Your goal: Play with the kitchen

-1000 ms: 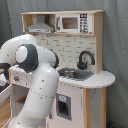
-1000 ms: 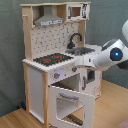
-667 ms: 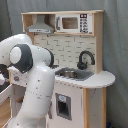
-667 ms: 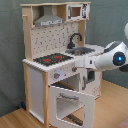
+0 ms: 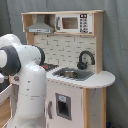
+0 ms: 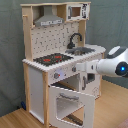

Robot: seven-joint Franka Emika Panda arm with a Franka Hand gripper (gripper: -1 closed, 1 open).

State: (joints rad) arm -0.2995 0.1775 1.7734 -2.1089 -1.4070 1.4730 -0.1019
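One white arm [image 5: 22,82] fills the near left of the first exterior view, its bulky joints covering the lower left of the kitchen [image 5: 80,60] and most of the hob, so only a sliver of dark surface shows behind it. In the second exterior view the arm [image 6: 111,63] enters from the second exterior view's right and is cut off by the frame edge; its forward end reaches the kitchen's front just below the worktop, where the tool [image 6: 86,70] sits against the panel, too blurred and blocky to say whether it is released or clenched. Nearest in that view, the oven door [image 6: 73,102] hangs open, swung sideways and outward, its window showing the dim cavity behind; nothing can be made out inside. Above it lies the black-red hob [image 6: 51,59], then the grey sink [image 6: 84,50] with its curved black tap [image 6: 74,39]; the basin's contents cannot be made out in either view. Farther up stand the grey hood [image 6: 50,20] and the microwave [image 6: 76,11], door closed. The kitchen stands on a wooden floor [image 6: 15,120] before a dark curtain [image 6: 10,55].
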